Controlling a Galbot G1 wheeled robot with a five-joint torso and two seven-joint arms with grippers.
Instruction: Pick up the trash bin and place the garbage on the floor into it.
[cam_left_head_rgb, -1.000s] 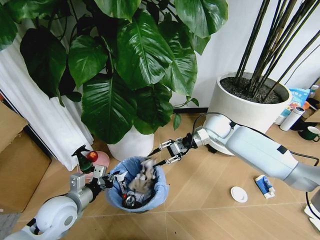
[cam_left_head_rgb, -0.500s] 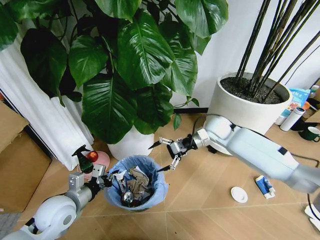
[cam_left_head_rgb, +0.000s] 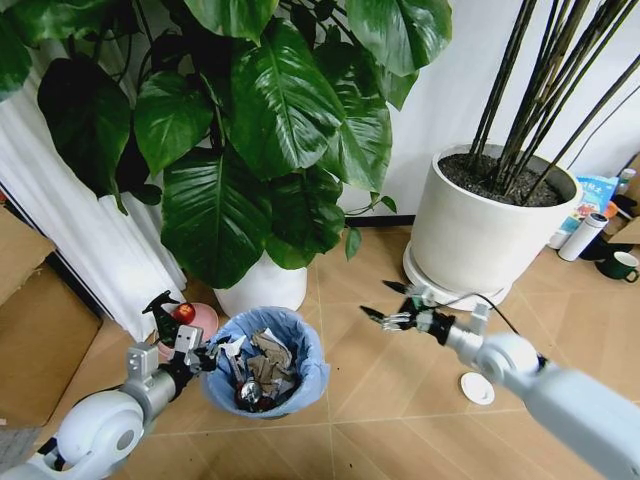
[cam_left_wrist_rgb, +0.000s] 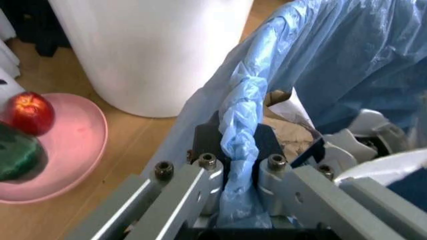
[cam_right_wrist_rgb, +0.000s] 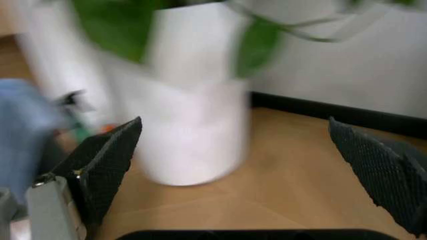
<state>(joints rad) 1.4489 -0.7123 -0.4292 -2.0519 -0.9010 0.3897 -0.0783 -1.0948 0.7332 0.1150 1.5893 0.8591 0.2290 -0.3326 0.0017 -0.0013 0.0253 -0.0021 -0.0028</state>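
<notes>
Our left gripper (cam_left_wrist_rgb: 230, 172) is clamped on the bin's (cam_left_head_rgb: 222, 385) rim, its fingers (cam_left_wrist_rgb: 187, 185) pinching the blue bag (cam_left_wrist_rgb: 347, 60) where it folds over the edge, and the bin sits on the floor (cam_left_head_rgb: 400, 440) before the leafy plant's white pot (cam_left_head_rgb: 262, 288) with paper wads (cam_left_head_rgb: 268, 362) inside. Our right gripper (cam_left_head_rgb: 392, 302) hangs spread wide and empty above the floor, between the bin and the big pot (cam_left_head_rgb: 480, 235). A white disc (cam_left_head_rgb: 477, 388) lies on the floor just beside our right arm.
</notes>
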